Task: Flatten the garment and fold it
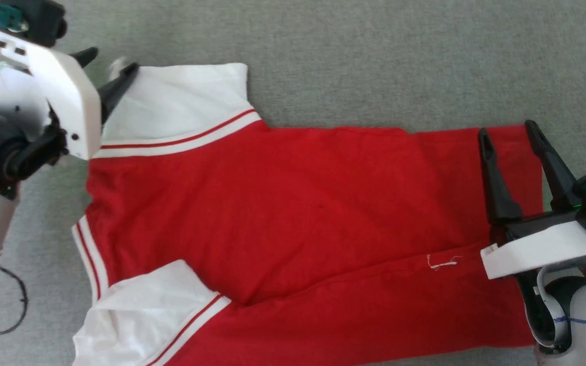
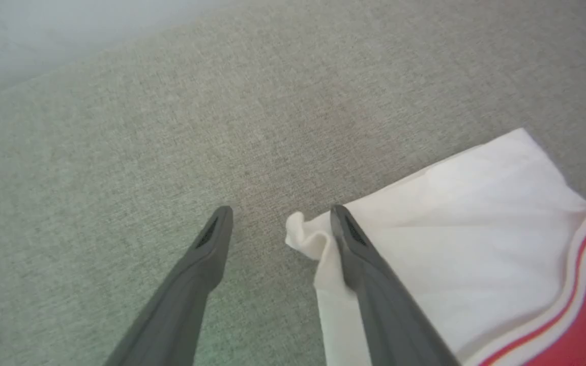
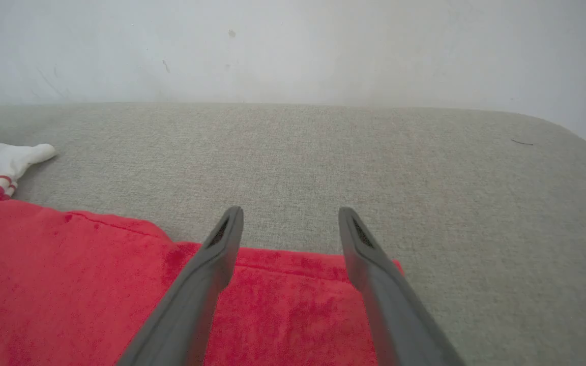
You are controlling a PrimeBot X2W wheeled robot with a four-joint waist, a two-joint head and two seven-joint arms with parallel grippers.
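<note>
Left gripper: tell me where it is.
Head view, upper left: the left gripper hangs open at the outer corner of the garment's upper white sleeve, one finger over the sleeve's edge, the other over grey surface.

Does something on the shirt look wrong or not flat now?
Yes. The far sleeve's corner beside the left hand is curled, the near sleeve lies creased over the garment, and a loose white thread shows.

— What's underneath?
— A grey-green woven fabric surface (image 1: 374,61), softly and evenly lit, one far corner rounded.
— And behind it?
— A plain white wall (image 3: 293,46) with a few small dark marks, meeting the surface's far edge.
</note>
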